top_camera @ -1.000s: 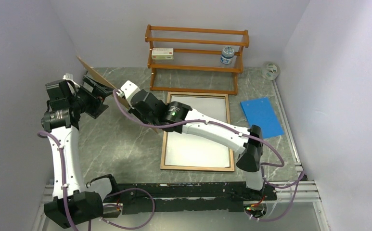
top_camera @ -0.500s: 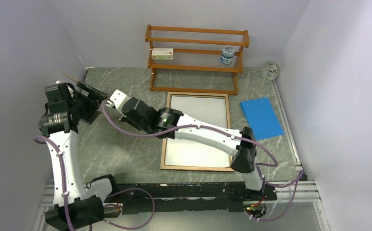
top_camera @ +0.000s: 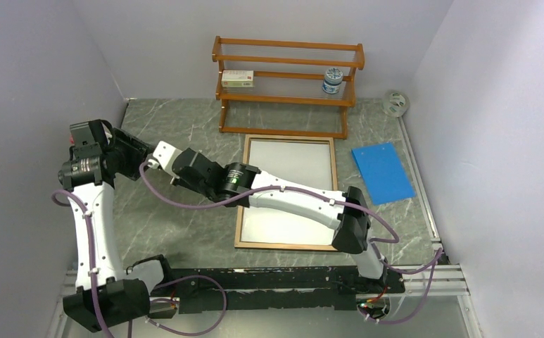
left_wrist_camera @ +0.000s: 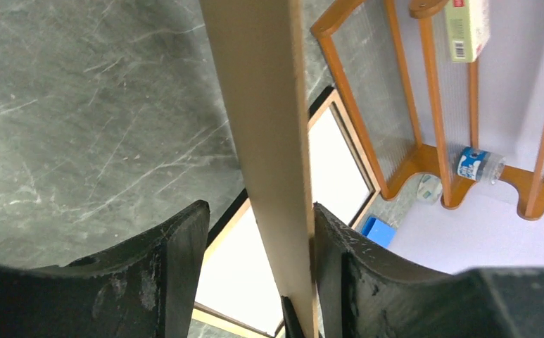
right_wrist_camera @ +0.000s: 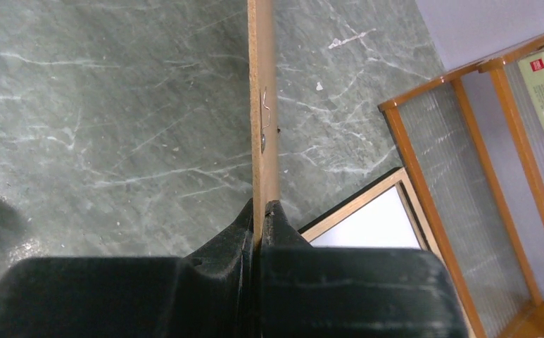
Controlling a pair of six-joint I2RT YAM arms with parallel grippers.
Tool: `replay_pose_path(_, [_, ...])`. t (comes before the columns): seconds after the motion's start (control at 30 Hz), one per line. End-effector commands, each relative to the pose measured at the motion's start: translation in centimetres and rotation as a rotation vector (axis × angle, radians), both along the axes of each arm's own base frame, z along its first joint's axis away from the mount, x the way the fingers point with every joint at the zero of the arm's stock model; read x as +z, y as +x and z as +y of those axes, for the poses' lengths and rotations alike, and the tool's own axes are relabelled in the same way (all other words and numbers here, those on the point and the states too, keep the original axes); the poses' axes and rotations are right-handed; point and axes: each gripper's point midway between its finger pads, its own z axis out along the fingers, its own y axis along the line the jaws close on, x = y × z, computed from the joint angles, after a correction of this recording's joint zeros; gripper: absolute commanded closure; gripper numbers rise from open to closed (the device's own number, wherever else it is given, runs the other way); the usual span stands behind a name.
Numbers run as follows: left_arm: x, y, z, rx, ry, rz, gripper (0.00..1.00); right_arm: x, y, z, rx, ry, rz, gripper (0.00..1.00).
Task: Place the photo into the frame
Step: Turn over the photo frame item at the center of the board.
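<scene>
While the right gripper clamps the brown board, the left gripper straddles it, unclamped. A rack stands behind the frame.

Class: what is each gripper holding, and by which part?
The right gripper pinches the brown board at one edge. The left gripper straddles that board, one finger clear of it: no clamp.

Bright, soft, even light
Shadows on the desk are faint; both wrist views blur the near fingers.
</scene>
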Motion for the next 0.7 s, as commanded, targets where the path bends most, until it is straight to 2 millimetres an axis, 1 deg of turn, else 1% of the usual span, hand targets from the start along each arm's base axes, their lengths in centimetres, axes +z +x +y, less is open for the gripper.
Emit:
replay_pose_path(0.0, [-0.9, -0.1, 0.4, 0.021, -0.001, 0.061, 0.43, -1.4, -0.1, 0.8, 0.011, -0.040, -0.032, 1.00])
replay_pose_path(0.17, [-1.2, 0.1, 0.6, 0.016, 0.009, 0.072, 0.68, -1.7, -0.5, 1.1, 0.022, -0.048, -0.031, 0.99])
replay_pose_path(0.2, [-1.1, 0.2, 0.6, 0.014, 0.013, 0.068, 0.77, -1.7, -0.4, 1.1, 0.020, -0.046, -0.029, 0.98])
replay_pose_path(0.27, [-0.8, 0.4, 0.7, 0.010, 0.023, 0.056, 0.92, -1.6, -0.7, 1.1, 0.027, -0.043, -0.021, 0.89])
replay_pose_path(0.3, [-0.4, 0.6, 0.8, 0.008, 0.027, 0.047, 0.97, -1.5, -0.9, 1.1, 0.037, -0.038, -0.011, 0.84])
replay_pose_path(0.37, [0.1, 0.9, 0.9, 0.005, 0.038, 0.029, 0.97, -0.8, -1.8, 1.3, 0.078, -0.012, 0.018, 0.74])
replay_pose_path(0.4, [0.4, 1.0, 1.1, 0.006, 0.046, 0.021, 0.97, -0.6, -2.2, 1.4, 0.098, -0.004, 0.032, 0.68])
replay_pose_path(0.5, [1.3, 1.5, 1.3, 0.001, 0.069, -0.008, 0.98, 0.8, -3.7, 1.4, 0.173, 0.031, 0.069, 0.41])
replay_pose_path(0.57, [2.0, 1.9, 1.4, -0.009, 0.087, -0.037, 0.98, 2.7, -5.0, 1.3, 0.242, 0.080, 0.088, 0.28])
replay_pose_path(0.63, [2.6, 2.4, 1.5, -0.035, 0.109, -0.063, 0.97, 5.4, -6.2, 1.0, 0.293, 0.174, 0.104, 0.16])
replay_pose_path(0.67, [2.7, 2.7, 1.5, -0.051, 0.120, -0.067, 0.97, 6.5, -6.7, 0.7, 0.320, 0.220, 0.114, 0.12])
